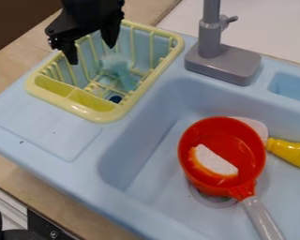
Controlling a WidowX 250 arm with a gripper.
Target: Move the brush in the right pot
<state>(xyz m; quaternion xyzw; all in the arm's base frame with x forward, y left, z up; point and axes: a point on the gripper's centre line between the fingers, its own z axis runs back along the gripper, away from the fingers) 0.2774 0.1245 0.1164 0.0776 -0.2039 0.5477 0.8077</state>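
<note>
Jaws parted, grasping nothing, over the dish rack (pixel 90 114)

A light-blue sink (pixel 140 161) spans the view. The yellow-rimmed dish rack sits at its upper left, under the gripper (pixel 92 55). Right of that stands the grey tap (pixel 222 63) — then, lower, in the basin, the red pot (pixel 243 137). A yellow object (pixel 293 152) lies just beside the pot. Something pale teal — apparently the brush (pixel 118 65) — is inside the rack; a white-and-orange piece (pixel 215 161) lies in the pot.

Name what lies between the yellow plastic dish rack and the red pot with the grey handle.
The blue plastic sink lies there, as the camera view shows: its rim, inner wall and basin floor, with no loose object.
</note>
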